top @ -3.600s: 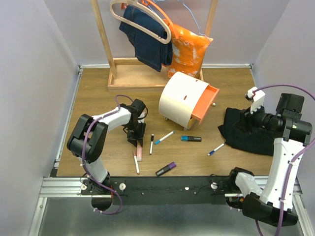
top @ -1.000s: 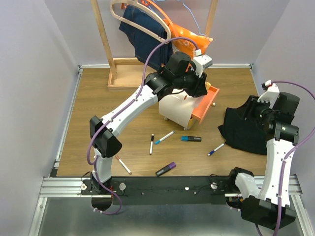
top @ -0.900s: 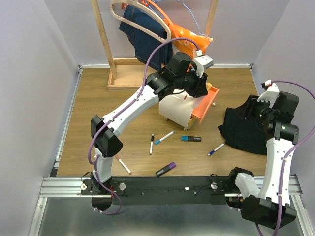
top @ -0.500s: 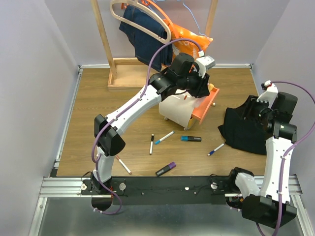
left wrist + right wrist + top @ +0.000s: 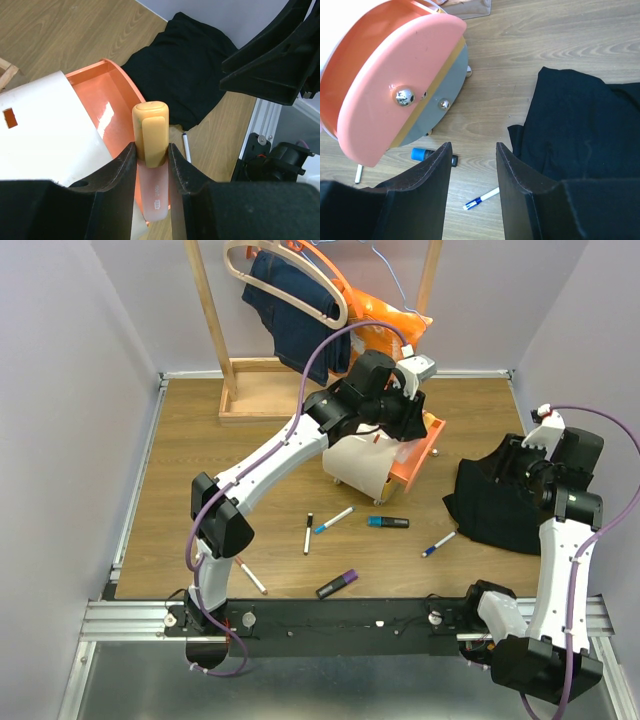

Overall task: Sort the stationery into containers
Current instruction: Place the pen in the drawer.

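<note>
My left gripper [image 5: 418, 423] hangs over the open orange drawer [image 5: 418, 462] of the cream-white cabinet [image 5: 358, 452]. In the left wrist view the gripper [image 5: 151, 147] is shut on an orange-capped pink marker [image 5: 150, 131], above the drawer's inside [image 5: 107, 100]. My right gripper [image 5: 525, 460] is open and empty over the cloth; its wrist view [image 5: 472, 165] shows the drawer front [image 5: 385, 75], a blue-capped marker [image 5: 427, 155] and a white-blue pen [image 5: 481, 198]. Several pens lie on the table: [image 5: 308, 533], [image 5: 334, 519], [image 5: 388, 522], [image 5: 438, 543], a purple marker [image 5: 338, 584], a white pen [image 5: 250, 576].
A dark folded cloth [image 5: 500, 502] lies at the right, also in the left wrist view [image 5: 185, 75]. A wooden clothes rack [image 5: 240, 390] with jeans [image 5: 295, 315] and an orange bag [image 5: 385, 340] stands at the back.
My left arm has carried the pink marker from the left of the table to above the open drawer. In the last second it barely shifted. The right arm sank a little.
</note>
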Available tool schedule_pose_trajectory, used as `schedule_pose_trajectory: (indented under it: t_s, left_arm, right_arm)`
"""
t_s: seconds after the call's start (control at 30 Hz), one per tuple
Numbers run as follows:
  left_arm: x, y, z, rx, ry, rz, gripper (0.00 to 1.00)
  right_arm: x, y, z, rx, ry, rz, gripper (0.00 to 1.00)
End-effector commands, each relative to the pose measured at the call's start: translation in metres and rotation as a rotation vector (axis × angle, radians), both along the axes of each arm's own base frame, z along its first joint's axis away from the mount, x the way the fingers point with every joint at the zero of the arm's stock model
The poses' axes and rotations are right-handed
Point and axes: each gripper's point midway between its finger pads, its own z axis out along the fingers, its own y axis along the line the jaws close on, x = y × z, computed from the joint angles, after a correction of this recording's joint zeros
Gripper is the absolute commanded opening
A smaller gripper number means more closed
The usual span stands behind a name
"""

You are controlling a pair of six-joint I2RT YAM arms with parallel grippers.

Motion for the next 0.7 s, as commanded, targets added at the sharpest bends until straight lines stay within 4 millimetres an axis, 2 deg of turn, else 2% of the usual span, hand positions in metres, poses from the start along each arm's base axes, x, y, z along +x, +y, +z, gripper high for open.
schedule_pose_trajectory:
  t_s: [0.0,0.13,0.17,0.27,0.4,0.43,0.5,0.67]
  left_arm:
    - [-0.005,-0.001,0.015,-0.027,-0.02,0.018,0.0]
    - [0.003,-0.003,0.009,-0.023,-0.013,0.047,0.01]
    - [0.008,-0.004,0.007,-0.018,-0.015,0.068,0.09]
    - [0.014,-0.003,0.001,-0.002,-0.017,0.098,0.18]
    - [0.017,-0.004,0.003,-0.009,-0.017,0.115,0.22]
    - [0.016,-0.005,0.004,-0.015,-0.011,0.111,0.22]
    - [0.011,-0.007,0.005,-0.025,-0.002,0.09,0.0]
    - [-0.012,-0.011,0.017,-0.055,0.023,0.044,0.0]
  right_arm:
    - [0.004,-0.003,-0.002,-0.004,-0.01,-0.019,0.48]
    - [0.004,-0.003,-0.002,-0.002,-0.014,-0.018,0.48]
    - [0.004,-0.003,-0.001,-0.003,-0.016,-0.018,0.48]
    - [0.004,-0.003,-0.002,-0.006,-0.017,-0.019,0.48]
    - [0.003,-0.003,-0.002,-0.009,-0.018,-0.02,0.48]
    - [0.003,-0.003,-0.002,-0.009,-0.018,-0.02,0.48]
    - [0.003,-0.003,-0.003,-0.009,-0.016,-0.019,0.48]
    - [0.003,-0.004,-0.003,-0.012,-0.021,-0.021,0.48]
